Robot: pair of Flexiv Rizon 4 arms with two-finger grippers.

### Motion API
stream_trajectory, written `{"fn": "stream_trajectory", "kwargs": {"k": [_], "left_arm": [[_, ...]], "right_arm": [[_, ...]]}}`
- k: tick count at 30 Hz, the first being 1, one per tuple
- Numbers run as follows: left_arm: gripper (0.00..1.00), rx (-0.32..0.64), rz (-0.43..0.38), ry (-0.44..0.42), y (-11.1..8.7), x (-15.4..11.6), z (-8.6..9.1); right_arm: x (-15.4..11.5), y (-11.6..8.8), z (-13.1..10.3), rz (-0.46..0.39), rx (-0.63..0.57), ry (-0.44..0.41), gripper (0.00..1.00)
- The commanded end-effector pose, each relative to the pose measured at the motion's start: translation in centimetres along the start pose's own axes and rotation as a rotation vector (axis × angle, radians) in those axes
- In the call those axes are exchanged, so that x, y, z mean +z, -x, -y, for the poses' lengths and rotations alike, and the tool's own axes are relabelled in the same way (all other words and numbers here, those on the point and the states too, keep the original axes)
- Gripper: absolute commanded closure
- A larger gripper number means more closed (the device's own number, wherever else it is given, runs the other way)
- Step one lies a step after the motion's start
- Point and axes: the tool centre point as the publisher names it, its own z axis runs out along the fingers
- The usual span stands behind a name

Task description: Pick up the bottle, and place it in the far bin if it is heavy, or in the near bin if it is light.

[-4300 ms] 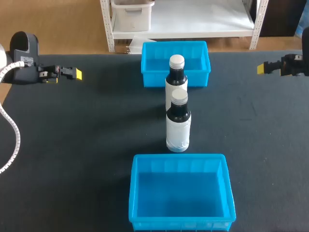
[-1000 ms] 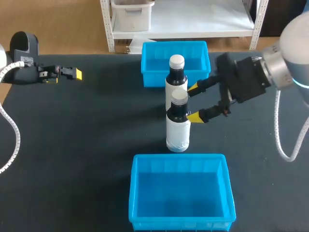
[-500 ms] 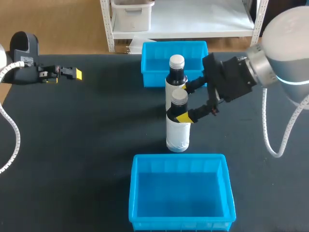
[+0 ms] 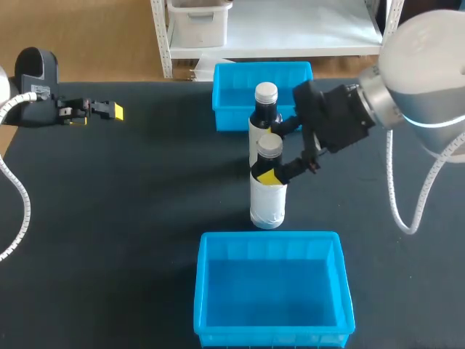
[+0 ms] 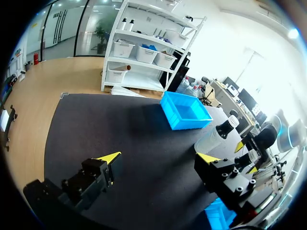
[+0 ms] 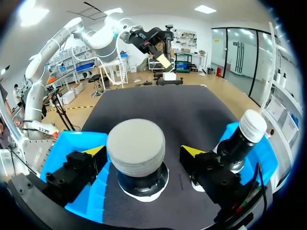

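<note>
Two dark bottles with white caps and labels stand in a row mid-table. The near bottle [image 4: 267,203] has its neck between the fingers of my right gripper [image 4: 275,153], which is open and reaches in from the right. In the right wrist view its cap [image 6: 136,143] fills the gap in the right gripper [image 6: 143,151], with space on both sides. The far bottle [image 4: 264,115] stands just behind, in front of the far bin [image 4: 227,94]. The near bin [image 4: 211,291] lies at the table's front. My left gripper [image 5: 158,158] is open over the table's far left.
The far bottle [image 6: 243,136] stands close beside my right gripper's far finger. Both blue bins hold nothing. The black table top [image 4: 131,203] is bare to the left of the bottles. My left arm [image 4: 43,102] stays at the far left edge.
My right arm has come in from the right and moved left until its open fingers straddle the near bottle's neck. The bottles and my left arm have not moved.
</note>
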Motion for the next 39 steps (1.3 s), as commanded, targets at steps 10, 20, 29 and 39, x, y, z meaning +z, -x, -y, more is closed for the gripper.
{"fn": "stream_trajectory", "kwargs": {"k": [10, 20, 29, 39], "left_arm": [[0.0, 0.0, 0.0, 0.0, 0.0, 0.0, 0.0], [0.0, 0.0, 0.0, 0.0, 0.0, 0.0, 0.0], [0.0, 0.0, 0.0, 0.0, 0.0, 0.0, 0.0], [0.0, 0.0, 0.0, 0.0, 0.0, 0.0, 0.0]], "right_arm": [[-0.03, -0.06, -0.16, -0.001, 0.007, 0.003, 0.0], [-0.28, -0.11, -0.09, 0.002, 0.008, 0.0, 0.0], [-0.32, -0.16, -0.14, 0.005, 0.008, -0.001, 0.52], [-0.34, -0.34, -0.28, -0.002, 0.01, 0.0, 0.7]]}}
